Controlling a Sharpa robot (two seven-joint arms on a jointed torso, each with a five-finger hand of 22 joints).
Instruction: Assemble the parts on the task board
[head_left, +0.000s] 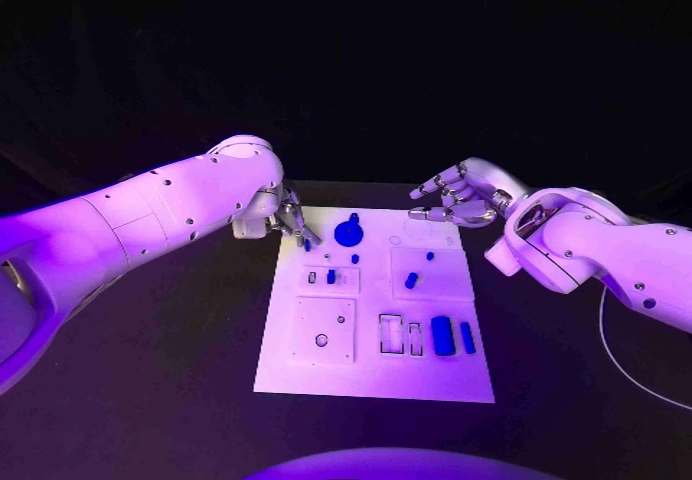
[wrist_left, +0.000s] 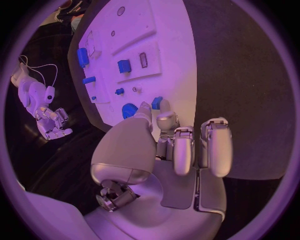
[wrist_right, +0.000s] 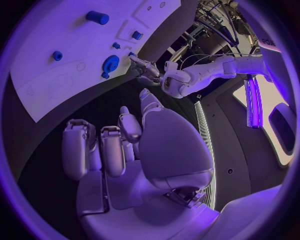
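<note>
Item 1, left of frame: your left hand (head_left: 283, 222) sits at the upper left corner of the task board (head_left: 289, 370). In the left wrist view its fingertips (wrist_left: 164, 120) close around a small blue peg (wrist_left: 156, 102) at the board's edge; it looks pinched, though the contact itself is partly hidden.

Item 2, centre: the task board, white, lying flat on the black bench (head_left: 159, 400). A round blue part (head_left: 348, 234) stands near its top edge, just beside the left hand. Small blue pieces sit mid-board; two long blue bars (head_left: 453, 337) lie beside the empty lower right compartments.

Item 3, right of frame: your right hand (head_left: 456, 196) hovers off the board's upper right corner, fingers curled loosely apart, holding nothing.

Step in hand, as judged: seating or lifting the corner peg. The next move calls for a straight vertical travel, minding the round part alongside.

Room: open bench lies left, right and below the board.
</note>
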